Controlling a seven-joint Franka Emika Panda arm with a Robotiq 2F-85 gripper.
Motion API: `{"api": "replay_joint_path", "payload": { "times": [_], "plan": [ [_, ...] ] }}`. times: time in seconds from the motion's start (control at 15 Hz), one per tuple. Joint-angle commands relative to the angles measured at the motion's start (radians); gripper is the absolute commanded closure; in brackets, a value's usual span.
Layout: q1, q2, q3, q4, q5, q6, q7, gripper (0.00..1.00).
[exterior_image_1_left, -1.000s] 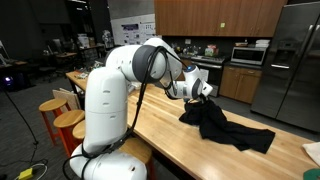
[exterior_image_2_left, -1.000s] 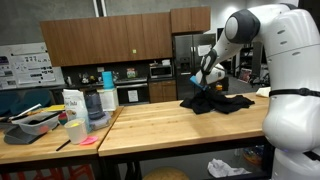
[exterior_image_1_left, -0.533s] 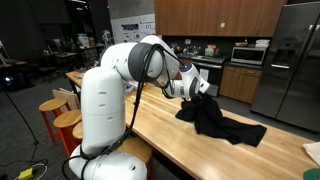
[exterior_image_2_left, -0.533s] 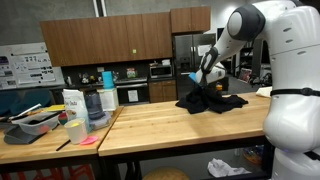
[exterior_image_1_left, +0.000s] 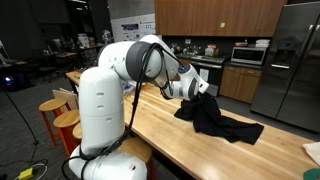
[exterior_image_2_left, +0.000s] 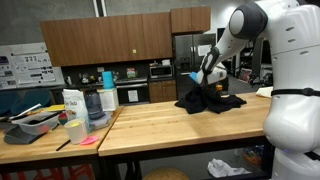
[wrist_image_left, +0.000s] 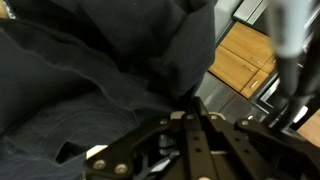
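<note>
A black cloth (exterior_image_1_left: 216, 119) lies crumpled on the long wooden table (exterior_image_1_left: 160, 135), with one corner lifted. My gripper (exterior_image_1_left: 203, 92) is shut on that raised corner, well above the tabletop. In an exterior view the cloth (exterior_image_2_left: 210, 101) sits bunched at the far end of the table (exterior_image_2_left: 170, 125), hanging from the gripper (exterior_image_2_left: 207, 84). In the wrist view the dark cloth (wrist_image_left: 90, 70) fills the upper left and the gripper (wrist_image_left: 190, 102) has its fingers pressed together on a fold of it.
A tray (exterior_image_2_left: 35, 120), a white carton (exterior_image_2_left: 72, 103), a yellow cup (exterior_image_2_left: 74, 131) and a dark grey jug (exterior_image_2_left: 100, 98) crowd one end of the table. Round stools (exterior_image_1_left: 62, 115) stand beside the robot base. A steel fridge (exterior_image_1_left: 290, 60) and cabinets stand behind.
The gripper has lifted the cloth a little higher, and the cloth has bunched up more. The jaws stayed shut.
</note>
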Motion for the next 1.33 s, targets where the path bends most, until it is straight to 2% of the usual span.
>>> {"api": "replay_joint_path", "payload": {
  "times": [0.0, 0.47, 0.53, 1.27],
  "plan": [
    [0.027, -0.039, -0.039, -0.041, -0.014, 0.026, 0.036, 0.99],
    [0.069, -0.043, -0.12, -0.097, -0.01, 0.123, 0.044, 0.99],
    [0.043, -0.01, -0.087, -0.053, 0.0, 0.075, 0.017, 0.96],
    [0.051, -0.012, -0.101, -0.071, 0.0, 0.1, 0.017, 0.96]
  ]
}}
